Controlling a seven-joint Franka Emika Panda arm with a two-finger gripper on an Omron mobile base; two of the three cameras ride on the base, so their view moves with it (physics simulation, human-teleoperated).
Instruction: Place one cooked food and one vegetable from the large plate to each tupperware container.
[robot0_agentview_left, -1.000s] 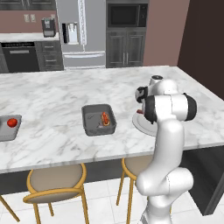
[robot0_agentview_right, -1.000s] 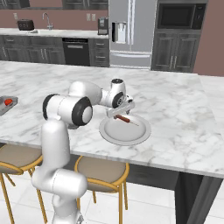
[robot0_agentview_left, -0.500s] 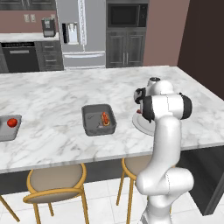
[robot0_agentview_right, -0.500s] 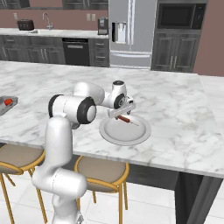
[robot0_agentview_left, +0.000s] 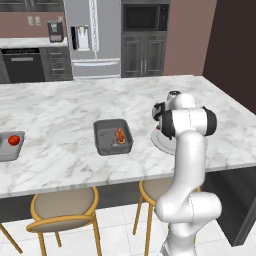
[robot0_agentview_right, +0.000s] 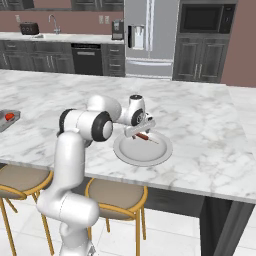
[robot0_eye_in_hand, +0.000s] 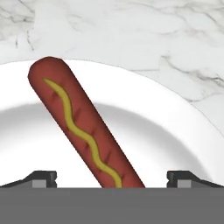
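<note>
Gripper: the gripper (robot0_eye_in_hand: 112, 181) hangs low over the large plate (robot0_agentview_right: 156, 155), fingers spread wide, with a hot dog (robot0_eye_in_hand: 83, 127) lying between the two tips (robot0_eye_in_hand: 43, 178) and not yet pinched.
Change: over the last second the hand has sunk from above the plate rim toward the hot dog; in the right base view it now sits just over the food (robot0_agentview_right: 142, 136), where earlier it was a little higher.
Meaning: judged from the spread fingers straddling the sausage, this looks like the approach to a grasp of the cooked food, with the closing still to come.
Plate: on the marble surface (robot0_agentview_left: 60, 115), at the near right, close beside the robot; apart from the hot dog with its yellow mustard line, its white floor (robot0_eye_in_hand: 26, 127) looks bare in the hand view.
Near container: a grey tub (robot0_agentview_left: 113, 136) well to the left of the plate in the left base view; it holds a small reddish-orange item (robot0_agentview_left: 120, 135), too small to name.
Far container: at the far left edge (robot0_agentview_left: 7, 150), with a red, tomato-like item (robot0_agentview_left: 14, 139) in it.
Task standing: each tub seems to hold one piece, so more transfers remain.
Risk: the hot dog lies slanted across the gap, so the fingers may catch it off-centre and roll it.
</note>
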